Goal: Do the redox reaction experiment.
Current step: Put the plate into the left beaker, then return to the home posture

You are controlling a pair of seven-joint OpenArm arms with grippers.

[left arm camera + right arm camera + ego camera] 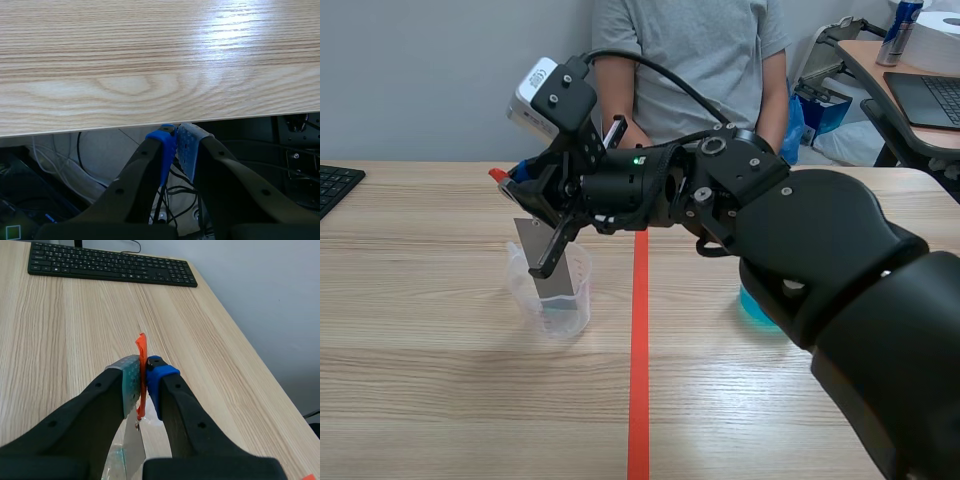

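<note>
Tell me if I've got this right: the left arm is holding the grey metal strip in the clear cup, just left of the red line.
Not quite: it is the right arm. The scene view shows it coming in from the right, past the red line, with the right gripper shut on the metal strip in the clear cup.

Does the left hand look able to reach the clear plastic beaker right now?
Probably not readily. The left hand sits shut past the wooden table's edge, and the right hand hangs over the clear plastic beaker, holding the grey metal strip in it by an orange tab.
</note>
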